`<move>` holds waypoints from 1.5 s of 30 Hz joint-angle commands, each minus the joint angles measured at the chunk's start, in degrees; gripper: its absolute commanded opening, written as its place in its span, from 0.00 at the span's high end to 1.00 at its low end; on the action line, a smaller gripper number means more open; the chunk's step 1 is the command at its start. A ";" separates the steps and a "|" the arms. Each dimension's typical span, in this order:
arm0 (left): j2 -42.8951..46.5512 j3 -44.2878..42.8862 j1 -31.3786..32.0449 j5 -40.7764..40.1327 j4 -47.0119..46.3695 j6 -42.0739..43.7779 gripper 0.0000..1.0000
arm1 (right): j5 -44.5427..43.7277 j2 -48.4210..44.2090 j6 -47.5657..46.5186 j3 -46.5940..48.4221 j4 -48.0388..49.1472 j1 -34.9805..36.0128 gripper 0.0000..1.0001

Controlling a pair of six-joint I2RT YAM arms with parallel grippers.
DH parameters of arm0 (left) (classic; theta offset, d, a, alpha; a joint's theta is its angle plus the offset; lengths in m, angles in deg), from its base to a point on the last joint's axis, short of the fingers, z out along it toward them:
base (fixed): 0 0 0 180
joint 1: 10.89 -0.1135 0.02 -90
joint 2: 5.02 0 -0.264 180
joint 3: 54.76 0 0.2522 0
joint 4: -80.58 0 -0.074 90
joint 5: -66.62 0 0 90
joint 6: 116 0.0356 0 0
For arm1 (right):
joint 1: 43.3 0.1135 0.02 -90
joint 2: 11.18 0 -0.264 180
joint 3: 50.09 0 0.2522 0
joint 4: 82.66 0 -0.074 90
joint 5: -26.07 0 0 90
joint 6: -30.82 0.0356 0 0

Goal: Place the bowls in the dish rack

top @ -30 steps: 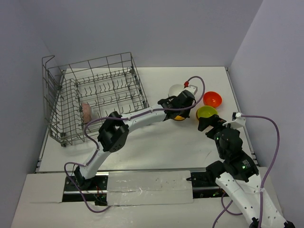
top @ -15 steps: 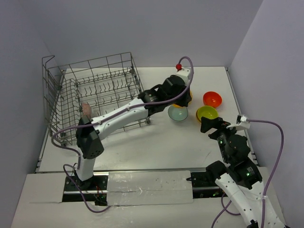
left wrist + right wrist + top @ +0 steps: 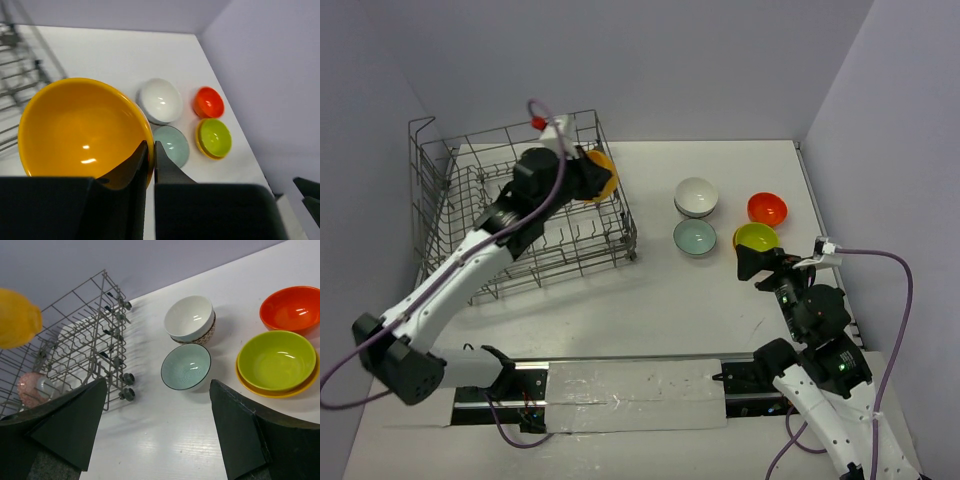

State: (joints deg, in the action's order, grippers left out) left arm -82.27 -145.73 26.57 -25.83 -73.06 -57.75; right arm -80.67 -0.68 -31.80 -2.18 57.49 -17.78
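My left gripper (image 3: 588, 172) is shut on the rim of an orange bowl (image 3: 80, 130) and holds it in the air over the right side of the grey wire dish rack (image 3: 450, 160). The orange bowl also shows in the top view (image 3: 601, 175) and the right wrist view (image 3: 17, 317). A pinkish bowl (image 3: 31, 388) lies inside the rack. On the table stand a white bowl (image 3: 697, 196), a pale green bowl (image 3: 695, 237), a red bowl (image 3: 767, 208) and a lime green bowl (image 3: 757, 237) nested in an orange one. My right gripper (image 3: 160, 430) is open and empty, near the lime bowl.
The white bowl sits stacked in a speckled bowl (image 3: 207, 335). The rack has small wheels (image 3: 125, 385) at its near corner. Grey walls close the table at the back and right. A taped rail (image 3: 620, 385) runs along the near edge.
My left arm has swung left from the bowls to above the rack, carrying the orange bowl. The pale green and white bowls are uncovered. My right gripper has barely moved.
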 commanded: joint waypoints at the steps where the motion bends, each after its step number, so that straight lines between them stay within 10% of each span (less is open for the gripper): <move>1: 11.14 5.65 -6.15 1.93 -5.04 -1.74 1.00 | 2.14 0.04 -1.36 -0.40 3.85 0.41 0.10; 19: 19.79 26.32 -45.34 36.89 -7.85 1.42 1.00 | 5.48 0.05 -2.15 -1.37 5.43 0.32 0.10; 45: 8.44 32.99 -50.98 53.96 -21.21 1.16 1.00 | 6.45 -1.27 -2.24 -1.81 6.05 0.32 0.10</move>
State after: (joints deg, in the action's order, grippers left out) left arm -74.03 -113.64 -23.38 24.48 -88.23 -55.80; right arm -74.74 -1.05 -33.35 -3.80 60.49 -17.78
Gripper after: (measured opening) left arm 0.108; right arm 0.902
